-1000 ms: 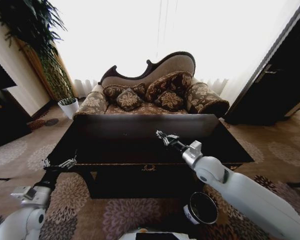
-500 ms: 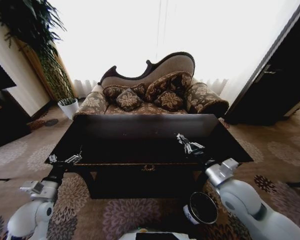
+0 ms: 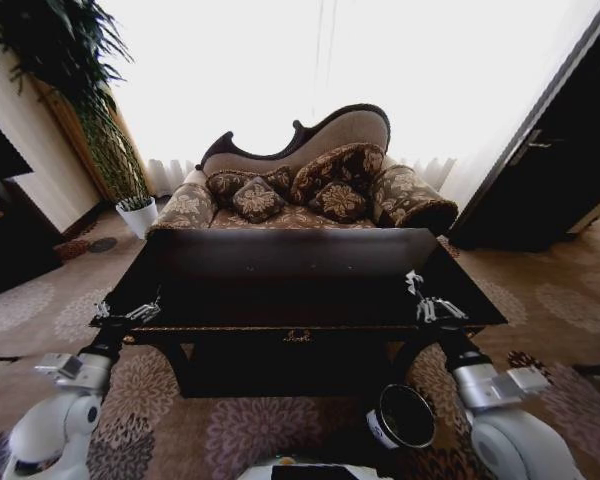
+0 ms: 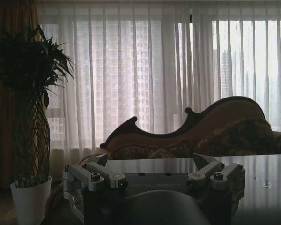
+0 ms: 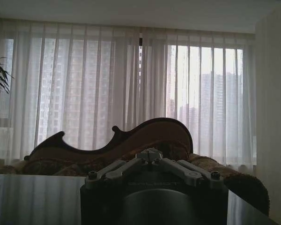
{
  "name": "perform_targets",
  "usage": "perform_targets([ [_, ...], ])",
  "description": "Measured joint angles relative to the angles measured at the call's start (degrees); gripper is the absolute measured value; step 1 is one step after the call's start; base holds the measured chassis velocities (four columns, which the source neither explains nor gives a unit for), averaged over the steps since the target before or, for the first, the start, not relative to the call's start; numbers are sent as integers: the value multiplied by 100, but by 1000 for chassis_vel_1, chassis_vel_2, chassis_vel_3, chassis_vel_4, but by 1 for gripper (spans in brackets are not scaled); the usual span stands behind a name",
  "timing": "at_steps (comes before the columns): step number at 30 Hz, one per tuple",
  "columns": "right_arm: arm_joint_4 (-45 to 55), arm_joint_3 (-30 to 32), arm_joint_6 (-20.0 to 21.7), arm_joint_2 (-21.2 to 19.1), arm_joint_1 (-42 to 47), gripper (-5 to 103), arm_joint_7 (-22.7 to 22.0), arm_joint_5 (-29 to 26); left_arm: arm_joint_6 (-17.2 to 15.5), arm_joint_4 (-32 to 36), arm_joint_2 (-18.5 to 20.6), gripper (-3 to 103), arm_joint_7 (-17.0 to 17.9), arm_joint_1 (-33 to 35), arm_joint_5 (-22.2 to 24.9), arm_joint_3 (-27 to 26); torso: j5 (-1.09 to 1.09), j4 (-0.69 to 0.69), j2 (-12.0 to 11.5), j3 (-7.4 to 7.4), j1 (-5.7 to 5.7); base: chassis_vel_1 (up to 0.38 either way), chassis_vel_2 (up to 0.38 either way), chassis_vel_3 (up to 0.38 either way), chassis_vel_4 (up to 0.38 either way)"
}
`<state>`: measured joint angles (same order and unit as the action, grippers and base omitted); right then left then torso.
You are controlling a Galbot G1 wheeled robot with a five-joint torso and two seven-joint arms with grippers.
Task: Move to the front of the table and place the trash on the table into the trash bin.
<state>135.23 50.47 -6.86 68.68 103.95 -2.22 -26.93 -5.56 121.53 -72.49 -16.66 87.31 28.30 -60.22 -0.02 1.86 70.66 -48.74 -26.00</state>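
— At the front right edge of the table (image 3: 280,262), what has changed with the right gripper (image 3: 427,305)?
— It has swung back from over the middle of the tabletop to the right front corner, and its jaws are pinched together with a small white scrap between them. The left gripper (image 3: 128,314) rests at the left front edge with jaws spread wide, roughly where it was.
— And the trash?
— I can make out no scraps on the glossy black tabletop from the head view; only a faint pale fleck (image 4: 267,183) shows in the left wrist view, too small to name.
— The trash bin (image 3: 402,416)?
— On the carpet just before the table, below the right arm. I judge the clearing nearly or fully done.
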Motion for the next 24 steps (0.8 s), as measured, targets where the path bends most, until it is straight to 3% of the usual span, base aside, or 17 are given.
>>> perform_targets([
  [4,-514,194,-432,444,5,0,51,506,2,5,63,100,1,-4,46,-32,0,0,0,0,0,0,0,0,0],
  [8,-1036,228,-668,623,-47,0,49,768,10,20,64,100,1,33,52,-77,1,0,0,-1,0,0,0,0,0],
  [24,-2998,-182,-1532,900,-355,0,-70,1884,29,212,-56,100,2,205,64,-333,1,0,0,-1,0,0,0,0,0],
])
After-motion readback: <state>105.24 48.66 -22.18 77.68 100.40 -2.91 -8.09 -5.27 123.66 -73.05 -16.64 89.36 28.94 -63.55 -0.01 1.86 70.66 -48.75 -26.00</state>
